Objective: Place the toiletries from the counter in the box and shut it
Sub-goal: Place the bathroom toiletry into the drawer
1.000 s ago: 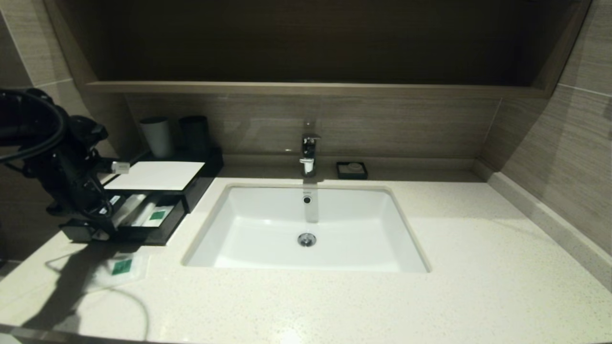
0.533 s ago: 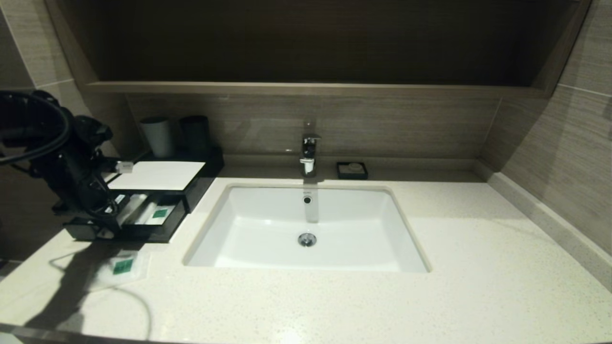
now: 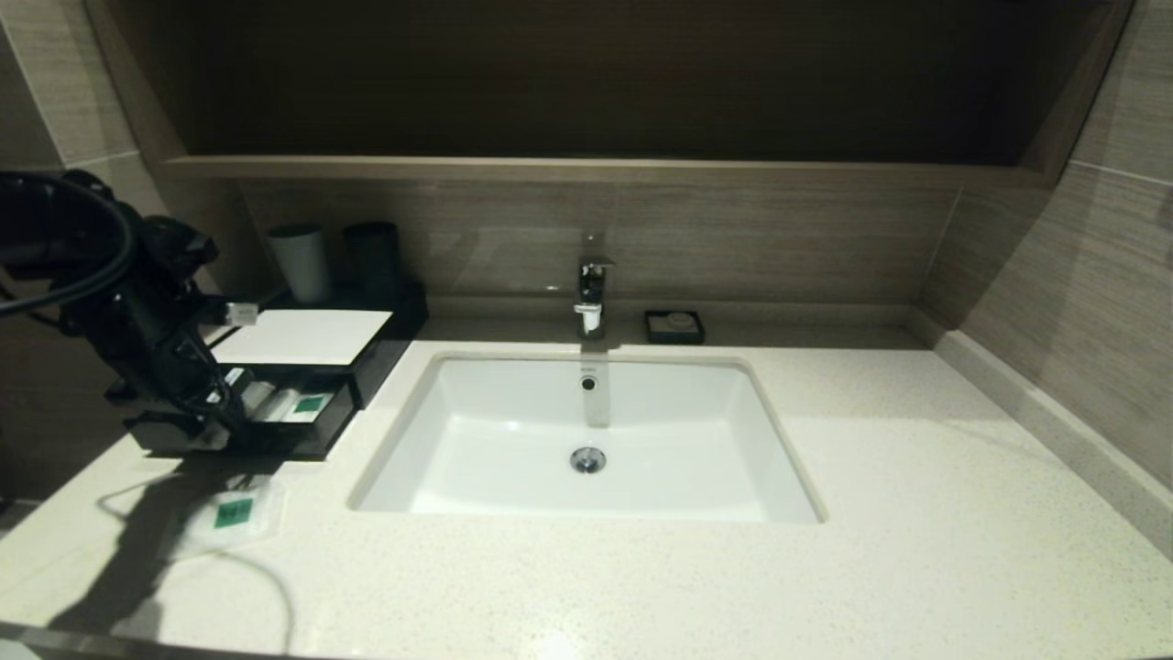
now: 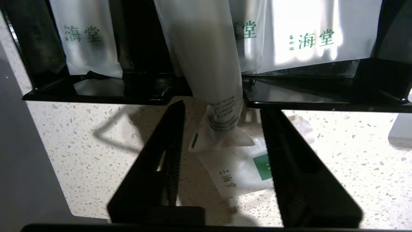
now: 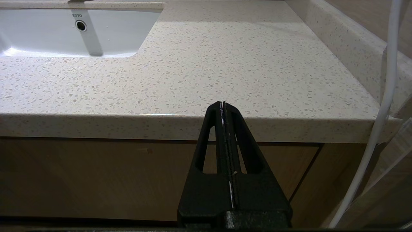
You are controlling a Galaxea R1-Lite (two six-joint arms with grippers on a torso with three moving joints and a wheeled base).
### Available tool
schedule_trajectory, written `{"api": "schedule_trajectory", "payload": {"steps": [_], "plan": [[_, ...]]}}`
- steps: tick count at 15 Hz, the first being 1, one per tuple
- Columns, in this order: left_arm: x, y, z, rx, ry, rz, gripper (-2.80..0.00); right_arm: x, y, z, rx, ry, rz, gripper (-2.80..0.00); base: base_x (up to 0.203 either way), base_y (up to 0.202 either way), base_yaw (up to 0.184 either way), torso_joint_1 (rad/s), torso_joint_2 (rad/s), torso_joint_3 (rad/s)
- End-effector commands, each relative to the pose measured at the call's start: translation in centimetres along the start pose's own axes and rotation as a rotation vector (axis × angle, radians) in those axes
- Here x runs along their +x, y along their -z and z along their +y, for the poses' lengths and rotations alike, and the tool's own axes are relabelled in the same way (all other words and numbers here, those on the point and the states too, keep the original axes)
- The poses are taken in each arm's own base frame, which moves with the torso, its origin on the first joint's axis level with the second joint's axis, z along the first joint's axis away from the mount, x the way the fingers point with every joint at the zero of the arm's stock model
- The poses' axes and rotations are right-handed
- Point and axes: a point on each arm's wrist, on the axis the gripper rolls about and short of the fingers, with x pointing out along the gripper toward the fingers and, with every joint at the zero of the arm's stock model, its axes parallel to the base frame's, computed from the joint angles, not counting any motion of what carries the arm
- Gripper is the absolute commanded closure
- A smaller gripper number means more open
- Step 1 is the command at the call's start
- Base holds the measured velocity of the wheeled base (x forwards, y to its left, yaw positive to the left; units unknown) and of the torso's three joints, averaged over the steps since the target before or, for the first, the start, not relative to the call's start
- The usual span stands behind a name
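The left claw is seen at the near left of the table, over the near edge of the box's pulled-out drawer. In the left wrist view its two black fingers are spread apart, and a long frosted packet passes through the gap between them; neither finger is seen pressing on it, so nothing is gripped. That long packet lies slanted, its far part inside the drawer and its near end hanging out over the drawer's front lip, above the table. Other frosted packets with green print are laid inside the drawer, one of them showing a green label in the head view. The short flat sachet with its green square is left on the table just near of the drawer, below the claw and partly in the arm's shadow. The box, glossy black with a white top panel, is placed at the far left of the table beside the sink, with two cups standing behind it. A small black soap dish is set to the right of the tap. The right claw is held higher than the table top, just out past its near edge at the right, its fingers pressed together with nothing between them.
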Motion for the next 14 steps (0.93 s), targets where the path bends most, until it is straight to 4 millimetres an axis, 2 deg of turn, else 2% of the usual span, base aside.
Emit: {"api": "schedule_trajectory", "payload": {"steps": [1, 6, 9, 10, 14], "plan": [[-1.0, 0.3, -0.1, 0.002, -0.006, -0.017, -2.80, 0.0, 0.0, 0.0, 0.000, 0.000, 0.000, 0.00, 0.000, 0.000, 0.000, 0.000, 0.00, 0.000], [-5.1, 1.6, -0.4, -0.003, -0.025, -0.105, -2.80, 0.0, 0.0, 0.0, 0.000, 0.000, 0.000, 0.00, 0.000, 0.000, 0.000, 0.000, 0.00, 0.000], [-5.9, 2.6, -0.8, -0.012, 0.035, -0.078, -2.80, 0.0, 0.0, 0.0, 0.000, 0.000, 0.000, 0.00, 0.000, 0.000, 0.000, 0.000, 0.00, 0.000], [-5.9, 2.9, -0.8, -0.022, 0.070, -0.061, 0.00, 0.0, 0.0, 0.0, 0.000, 0.000, 0.000, 0.00, 0.000, 0.000, 0.000, 0.000, 0.00, 0.000], [-5.2, 3.1, -0.9, -0.086, 0.104, -0.004, 0.00, 0.0, 0.0, 0.0, 0.000, 0.000, 0.000, 0.00, 0.000, 0.000, 0.000, 0.000, 0.00, 0.000]]}}
